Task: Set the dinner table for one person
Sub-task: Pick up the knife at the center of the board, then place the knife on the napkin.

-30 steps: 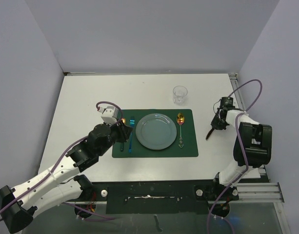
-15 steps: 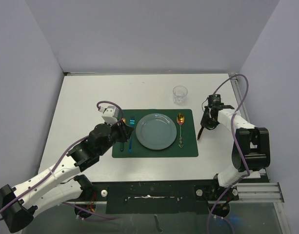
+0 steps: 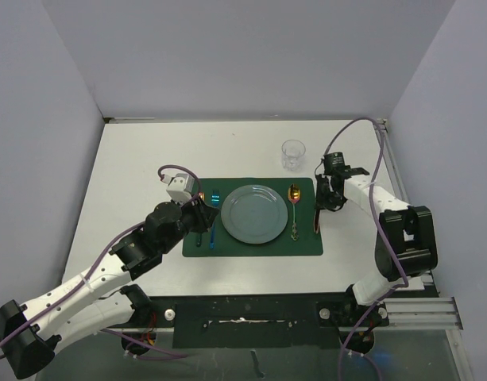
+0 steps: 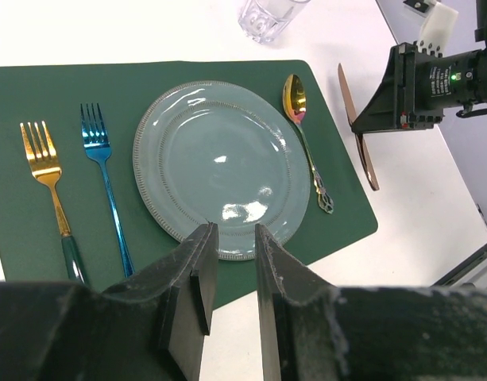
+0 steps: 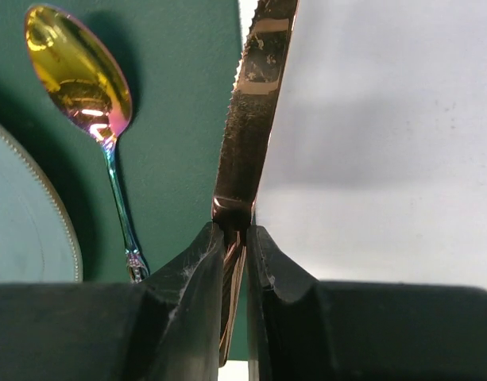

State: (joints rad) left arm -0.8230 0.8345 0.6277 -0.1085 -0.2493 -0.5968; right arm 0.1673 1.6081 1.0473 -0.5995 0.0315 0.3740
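in the last second the right arm has swung in from the far right of the table point(image 3: 140, 167), where it hung well clear of the place setting. it has brought the right tool point(image 5: 233, 238) and its copper-coloured knife point(image 5: 255, 103) up to the right edge of the green placemat point(image 3: 251, 243). the knife now lies along that edge, just right of the gold spoon point(image 3: 295, 208) and roughly parallel to it. its blade points to the far side, part over the mat and part over bare white table. the left arm has not moved. the white table itself spreads under the whole setting, with the mat in its middle.

for the task this looks like the last piece of cutlery arriving. the plate point(image 3: 254, 214) sits in the centre of the mat, the gold fork point(image 4: 44, 171) and blue fork point(image 4: 100, 178) lie to its left, and the glass point(image 3: 292, 154) stands beyond the mat's far right corner. what seems left is to lay the knife down and let go.

the right tool is nearly closed, pinching the knife where blade meets handle. whether the knife already rests on the mat or hangs just above it is hard to say from these views. the left tool point(image 4: 229, 234) stands partly open with nothing between its jaws, above the blue fork, left of the plate.
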